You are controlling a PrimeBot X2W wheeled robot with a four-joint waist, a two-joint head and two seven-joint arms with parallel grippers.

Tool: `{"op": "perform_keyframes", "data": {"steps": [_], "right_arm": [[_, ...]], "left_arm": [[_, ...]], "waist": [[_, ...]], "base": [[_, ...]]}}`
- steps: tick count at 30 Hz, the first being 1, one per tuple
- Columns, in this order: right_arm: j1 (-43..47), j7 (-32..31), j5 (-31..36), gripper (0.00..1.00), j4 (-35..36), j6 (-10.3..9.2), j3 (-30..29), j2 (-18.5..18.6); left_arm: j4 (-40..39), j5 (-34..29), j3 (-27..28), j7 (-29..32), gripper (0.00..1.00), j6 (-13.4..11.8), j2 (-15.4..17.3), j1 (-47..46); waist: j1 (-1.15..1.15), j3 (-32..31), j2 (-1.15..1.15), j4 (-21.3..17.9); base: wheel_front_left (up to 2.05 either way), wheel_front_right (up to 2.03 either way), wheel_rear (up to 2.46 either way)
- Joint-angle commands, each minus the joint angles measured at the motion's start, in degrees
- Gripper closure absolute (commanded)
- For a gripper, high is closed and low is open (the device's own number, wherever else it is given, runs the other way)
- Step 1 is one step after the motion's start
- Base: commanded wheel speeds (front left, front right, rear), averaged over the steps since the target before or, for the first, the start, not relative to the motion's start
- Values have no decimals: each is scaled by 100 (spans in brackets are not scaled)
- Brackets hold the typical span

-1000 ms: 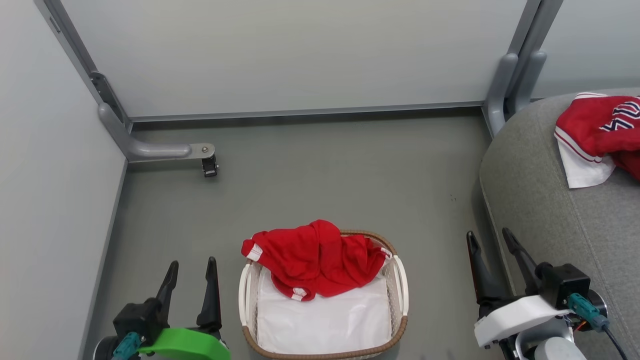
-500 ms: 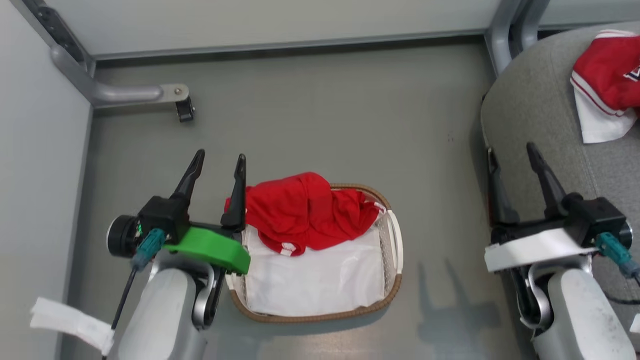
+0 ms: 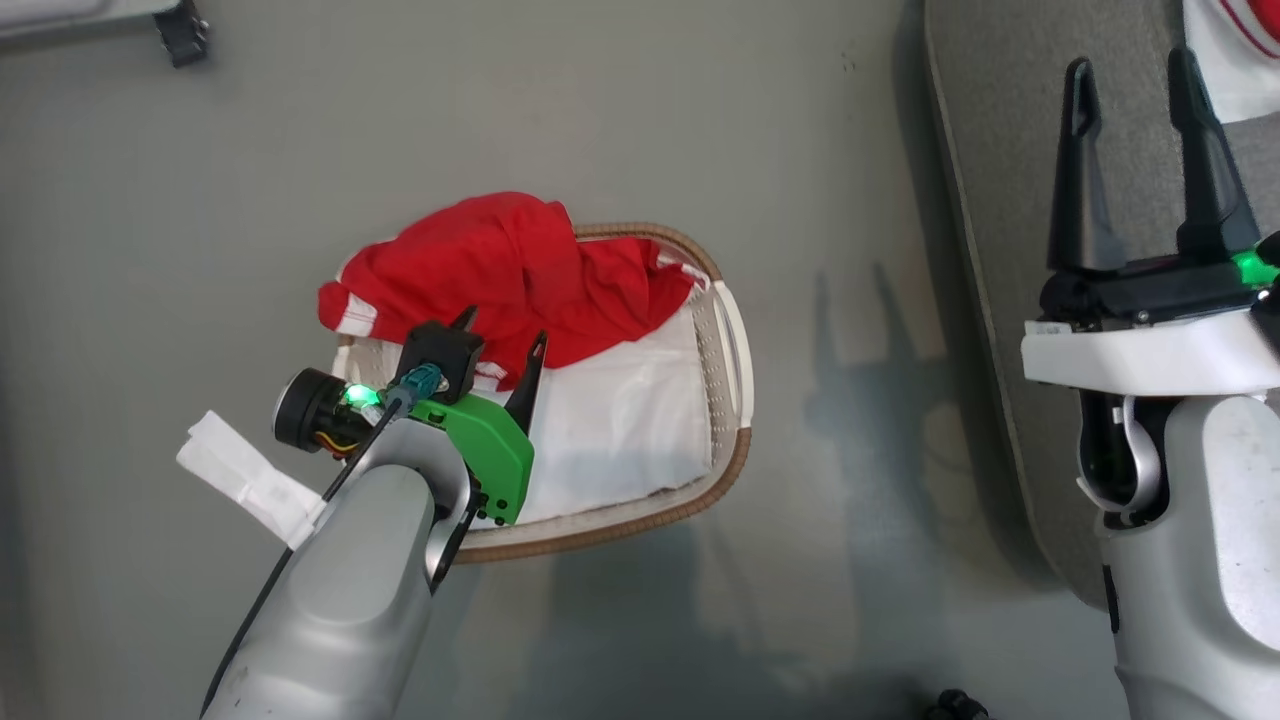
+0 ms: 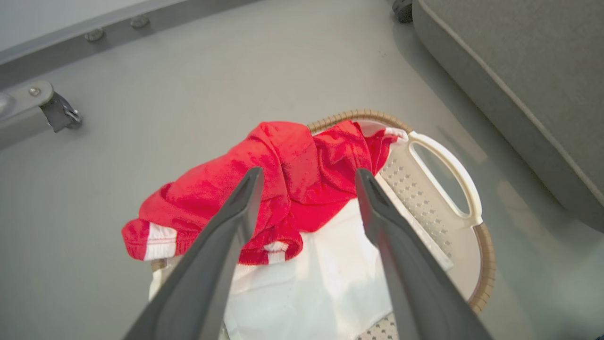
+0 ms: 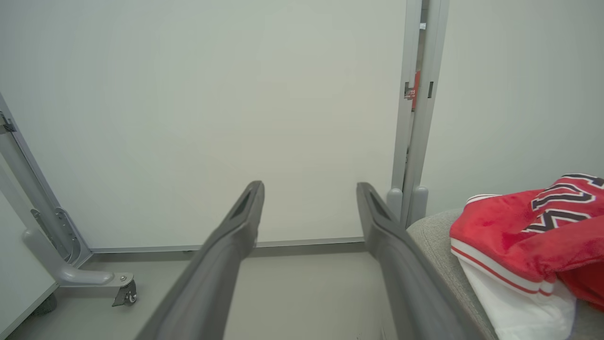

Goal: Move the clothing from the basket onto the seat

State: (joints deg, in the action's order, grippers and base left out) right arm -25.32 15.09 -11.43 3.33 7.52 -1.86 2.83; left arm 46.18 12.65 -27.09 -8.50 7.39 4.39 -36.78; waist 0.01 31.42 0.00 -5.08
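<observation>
While the left gripper point(image 3: 503, 330) hangs over the basket point(image 3: 725, 420) with its fingers wide apart and empty, the red clothing point(image 3: 500, 255) lies just past the fingertips, draped over the basket's far rim. The right gripper point(image 3: 1131, 65) is open and empty too, with the grey seat point(image 3: 990, 150) by its fingers.

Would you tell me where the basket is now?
Head view: the basket sits on the floor left of centre, the seat to its right, the left tool over its left side.
</observation>
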Motion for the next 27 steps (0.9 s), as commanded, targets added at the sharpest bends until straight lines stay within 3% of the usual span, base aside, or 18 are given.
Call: {"op": "perform_keyframes", "data": {"steps": [1, 10, 27], "right_arm": [[-139, 12, -47, 0, 116, -6, -23, 9], [-584, 11, -269, 0, 781, -6, 155, 8], [-866, 11, -801, 0, 1236, -6, 419, 11]], "left_arm": [[229, 44, -78, 91, 0, 11, 45, -220], [1417, 246, -251, 387, 0, 6, 290, -940], [2421, 90, -326, 500, 0, -619, 781, -1693]], "waist": [[-1, 981, 0, -672], [-1, 1737, 0, -1100], [-1, 2336, 0, -1635]], "base": [[0, 0, 0], [0, 0, 0], [0, 0, 0]]}}
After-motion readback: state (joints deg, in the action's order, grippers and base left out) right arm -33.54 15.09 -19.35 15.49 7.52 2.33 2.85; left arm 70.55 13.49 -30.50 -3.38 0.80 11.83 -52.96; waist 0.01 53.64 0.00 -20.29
